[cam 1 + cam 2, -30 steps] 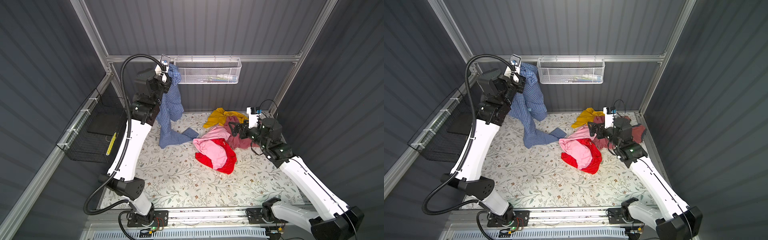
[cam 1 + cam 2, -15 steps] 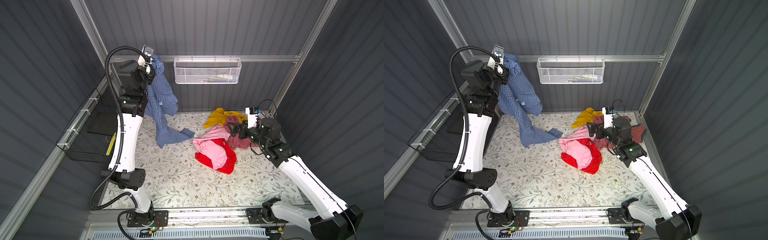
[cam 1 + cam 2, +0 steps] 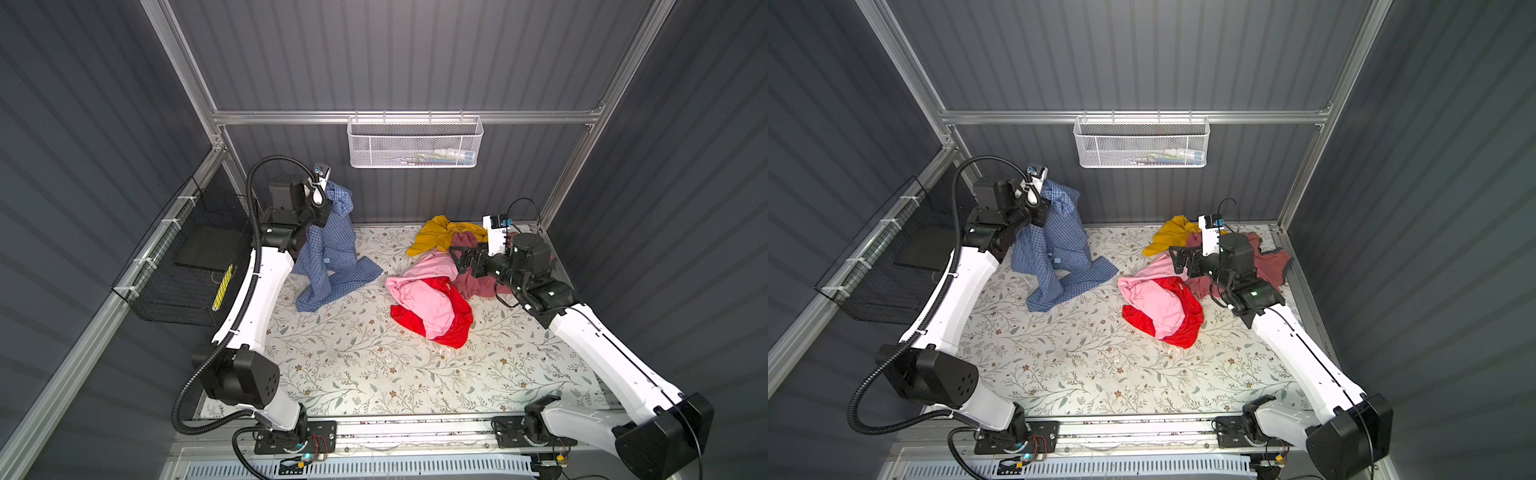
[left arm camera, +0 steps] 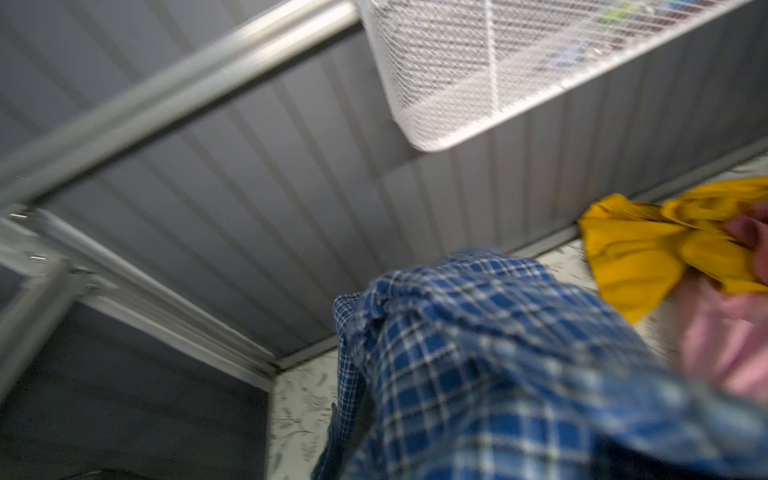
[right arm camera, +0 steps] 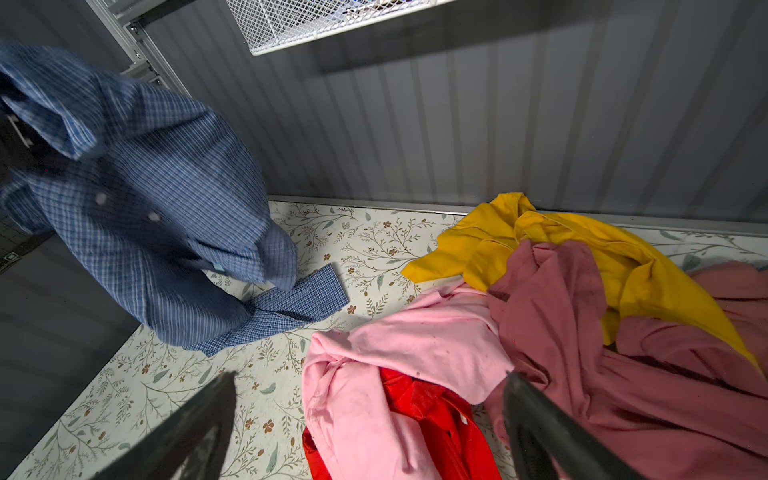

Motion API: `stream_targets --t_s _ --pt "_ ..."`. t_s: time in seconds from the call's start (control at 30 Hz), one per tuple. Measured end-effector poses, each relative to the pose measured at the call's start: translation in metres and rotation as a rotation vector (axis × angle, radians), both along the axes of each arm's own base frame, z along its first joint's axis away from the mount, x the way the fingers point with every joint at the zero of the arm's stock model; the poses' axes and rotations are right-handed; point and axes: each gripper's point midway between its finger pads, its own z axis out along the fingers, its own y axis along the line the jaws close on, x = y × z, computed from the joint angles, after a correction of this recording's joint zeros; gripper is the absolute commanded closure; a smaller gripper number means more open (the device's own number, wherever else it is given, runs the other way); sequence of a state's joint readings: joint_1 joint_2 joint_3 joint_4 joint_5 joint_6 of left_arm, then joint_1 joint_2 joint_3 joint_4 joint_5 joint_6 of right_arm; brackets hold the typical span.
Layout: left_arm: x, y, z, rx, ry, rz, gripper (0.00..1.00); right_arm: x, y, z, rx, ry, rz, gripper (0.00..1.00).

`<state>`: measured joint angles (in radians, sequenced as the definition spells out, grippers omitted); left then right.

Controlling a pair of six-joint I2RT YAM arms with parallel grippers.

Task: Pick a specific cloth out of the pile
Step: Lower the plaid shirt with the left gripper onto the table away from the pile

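Observation:
The cloth [image 3: 330,249], a blue and white checked shirt, hangs from my left gripper [image 3: 325,204], which is shut on its top near the back left corner. Its lower end rests crumpled on the table [image 3: 1065,286]. In the left wrist view the cloth [image 4: 498,374] covers the jaws. The pile [image 3: 432,299] lies right of centre: yellow [image 3: 436,239], light pink [image 5: 415,345], red [image 3: 455,322] and dusty rose [image 5: 582,332] garments. My right gripper [image 3: 457,261] hovers open over the pile's pink and rose part, its dark fingers [image 5: 540,428] spread wide with nothing held.
A white mesh basket [image 3: 415,143] hangs on the back rail. A black wire basket [image 3: 187,266] is fixed to the left wall. The floral table cover [image 3: 374,365] runs to the front rail. Grey ribbed walls close in three sides.
My left gripper swung left and up with the shirt, then came down lower near the back left corner. More of the shirt now rests on the table. The right arm shifted slightly left.

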<state>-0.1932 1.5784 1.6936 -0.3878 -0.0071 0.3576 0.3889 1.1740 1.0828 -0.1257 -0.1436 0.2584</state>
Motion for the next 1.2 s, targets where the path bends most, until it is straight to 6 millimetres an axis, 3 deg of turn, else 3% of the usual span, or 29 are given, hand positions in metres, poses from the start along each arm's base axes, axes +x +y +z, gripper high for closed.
stream_targets --t_s 0.13,0.27,0.43,0.57,0.7,0.93,1.07,1.2 --pt "-0.014 -0.031 -0.034 -0.056 0.124 -0.104 1.00 0.002 0.003 -0.004 0.006 0.015 0.008 0.01" --pt "-0.023 -0.047 -0.070 -0.116 0.224 -0.134 1.00 0.002 0.004 -0.006 0.010 0.021 0.011 0.01" --pt "-0.031 -0.032 -0.127 -0.149 0.384 -0.015 1.00 0.002 0.004 -0.005 0.011 0.021 0.011 0.01" --pt "-0.027 -0.012 -0.147 -0.185 0.437 0.110 1.00 0.002 0.005 -0.005 0.012 0.021 0.015 0.01" --pt "-0.033 -0.005 -0.175 -0.239 0.508 0.175 1.00 0.001 0.006 -0.005 0.014 0.022 0.019 0.01" --pt "-0.040 -0.010 -0.264 -0.255 0.767 0.245 1.00 0.000 0.007 -0.006 0.019 0.028 0.029 0.01" --pt "-0.045 -0.004 -0.291 -0.222 0.846 0.294 0.82 -0.001 0.007 -0.008 0.018 0.031 0.029 0.01" --pt "-0.033 -0.007 -0.294 -0.206 0.871 0.295 0.71 -0.002 0.007 -0.014 0.014 0.045 0.029 0.01"
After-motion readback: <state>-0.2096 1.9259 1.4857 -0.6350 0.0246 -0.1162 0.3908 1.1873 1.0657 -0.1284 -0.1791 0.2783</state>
